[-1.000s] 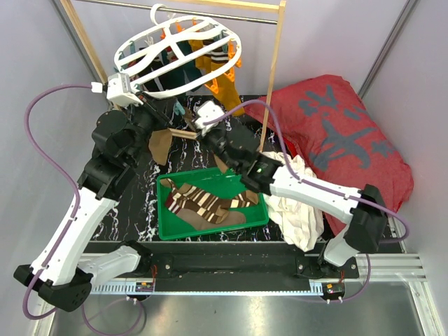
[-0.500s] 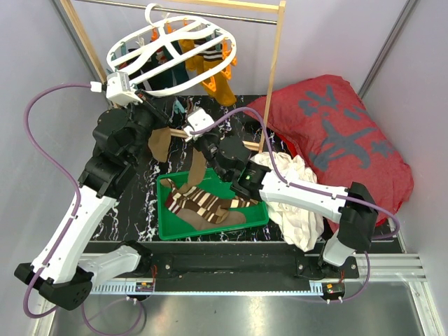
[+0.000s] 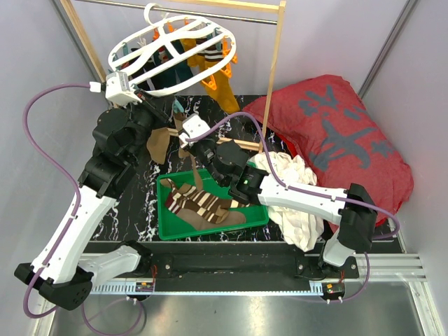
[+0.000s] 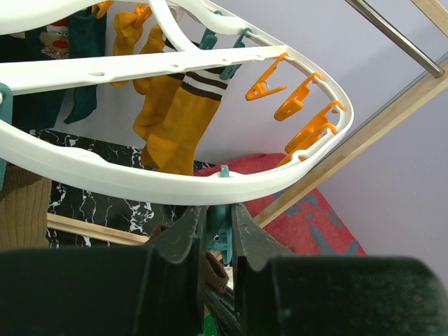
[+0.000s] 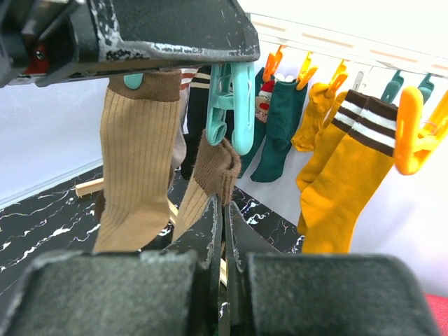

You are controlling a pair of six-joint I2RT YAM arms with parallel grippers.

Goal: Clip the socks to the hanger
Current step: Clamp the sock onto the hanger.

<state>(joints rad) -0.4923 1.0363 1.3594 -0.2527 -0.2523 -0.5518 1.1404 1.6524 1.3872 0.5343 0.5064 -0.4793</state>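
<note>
The white oval hanger (image 3: pixel 171 52) hangs from the rod with several socks clipped to it. Under its near rim (image 4: pixel 175 185), my left gripper (image 4: pixel 218 213) is shut on a teal clip (image 4: pixel 222 231). My right gripper (image 5: pixel 224 203) is shut on the brown cuff of a tan sock (image 5: pixel 217 164) and holds it right below that teal clip (image 5: pixel 234 105), touching its lower tip. In the top view the held sock (image 3: pixel 194 168) dangles from the right gripper (image 3: pixel 189 138) over the tray. Striped brown socks (image 3: pixel 203 206) lie in the tray.
A green tray (image 3: pixel 168 227) sits in front of the arms. The wooden rack's post (image 3: pixel 274 70) stands just right of the hanger. A red cushion (image 3: pixel 336 133) and white cloth (image 3: pixel 297 203) fill the right side. Orange clips (image 4: pixel 301 105) line the hanger's far rim.
The right gripper has carried the sock left and nearer, under the clip that the left gripper holds. The hanger has swung slightly left. The left gripper keeps its grip.
</note>
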